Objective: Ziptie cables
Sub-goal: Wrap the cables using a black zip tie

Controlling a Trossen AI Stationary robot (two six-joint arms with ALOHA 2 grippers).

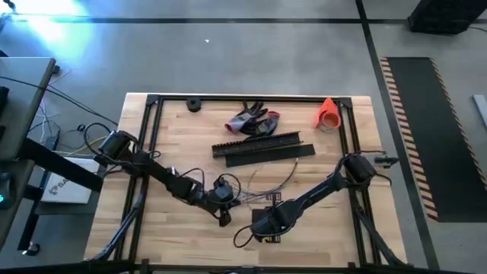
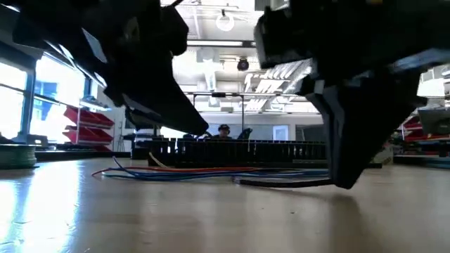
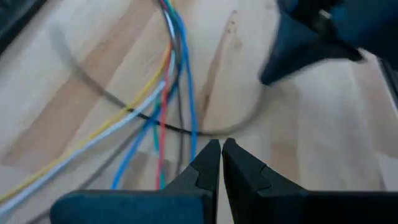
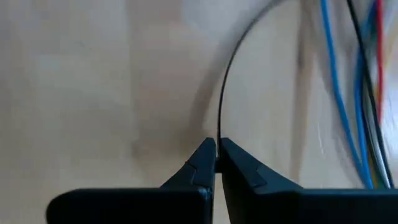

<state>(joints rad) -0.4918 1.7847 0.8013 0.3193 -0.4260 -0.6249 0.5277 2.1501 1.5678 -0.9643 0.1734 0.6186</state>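
Wooden table (image 1: 319, 228), workshop behind. Cables (image 3: 168, 93) lie loose mid-table, not yet bundled. Right gripper (image 4: 217, 152) pinches end of thin black ziptie (image 4: 227, 81), arcing toward cables. Left gripper (image 3: 221, 152) clenched, empty, beside cables. Looping, cinching all remain

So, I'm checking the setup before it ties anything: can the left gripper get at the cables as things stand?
Probably yes. The left gripper, fingers shut, hovers right beside the cables with bare table between them; the right gripper holds a thin black strand off to one side.
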